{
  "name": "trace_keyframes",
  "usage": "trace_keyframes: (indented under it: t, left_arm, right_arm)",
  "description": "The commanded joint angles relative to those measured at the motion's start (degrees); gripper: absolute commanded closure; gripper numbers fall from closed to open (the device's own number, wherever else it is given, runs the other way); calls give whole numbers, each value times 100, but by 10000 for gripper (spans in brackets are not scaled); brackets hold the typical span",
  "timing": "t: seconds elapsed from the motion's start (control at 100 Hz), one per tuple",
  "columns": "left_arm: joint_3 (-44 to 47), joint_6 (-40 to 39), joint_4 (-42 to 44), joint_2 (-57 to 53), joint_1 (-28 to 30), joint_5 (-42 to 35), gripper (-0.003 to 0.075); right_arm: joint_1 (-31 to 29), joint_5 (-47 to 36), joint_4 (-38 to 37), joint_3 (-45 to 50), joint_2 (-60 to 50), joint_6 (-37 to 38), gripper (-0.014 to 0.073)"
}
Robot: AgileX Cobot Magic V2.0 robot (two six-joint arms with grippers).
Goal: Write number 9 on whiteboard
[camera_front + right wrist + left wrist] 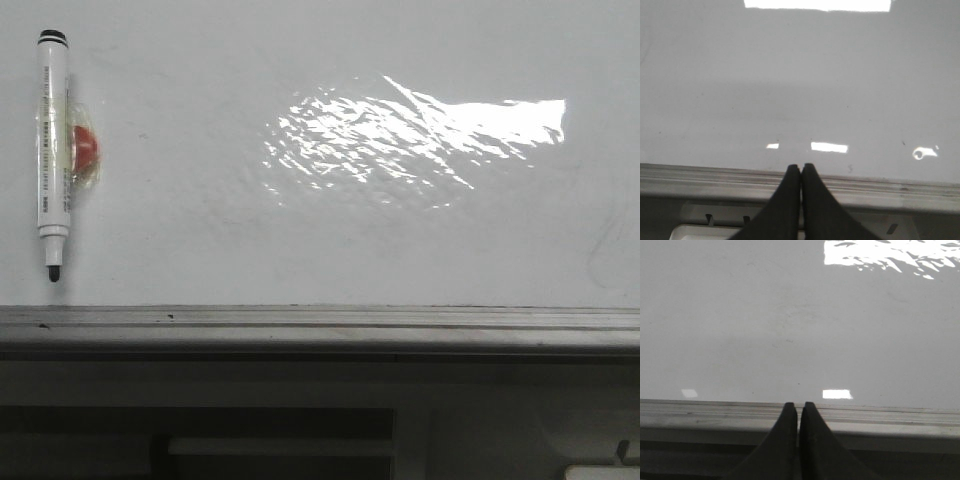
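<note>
The whiteboard is glossy white-grey with a bright glare patch. No number 9 shows on it. A white marker with a black tip and black end cap hangs upright at the board's left, fixed to a red holder. Neither gripper shows in the front view. My left gripper is shut and empty, its tips over the grey tray rail. My right gripper is shut and empty, its tips over the same rail, facing the board.
The grey metal tray rail runs along the board's near edge. Below it sits dark framing with a pale bar. A faint grey smudge marks the board at the right.
</note>
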Motion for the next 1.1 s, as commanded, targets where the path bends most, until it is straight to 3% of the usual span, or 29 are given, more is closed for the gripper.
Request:
trace_keyframes:
  t: [0.0, 0.24, 0.84, 1.09]
  left_arm:
    - [99, -30, 84, -141, -37, -327, 741]
    - [99, -30, 475, -141, -37, -327, 741]
    - [99, -30, 478, -141, -37, -456, 741]
    - [99, -30, 927, -141, -37, -550, 741]
  right_arm:
    - [-40, -66, -60, 165, -90, -58, 635]
    - [-40, -66, -60, 165, -90, -58, 635]
    - [-40, -77, -60, 165, -90, -58, 635]
    - [-40, -498, 236, 165, -90, -58, 635]
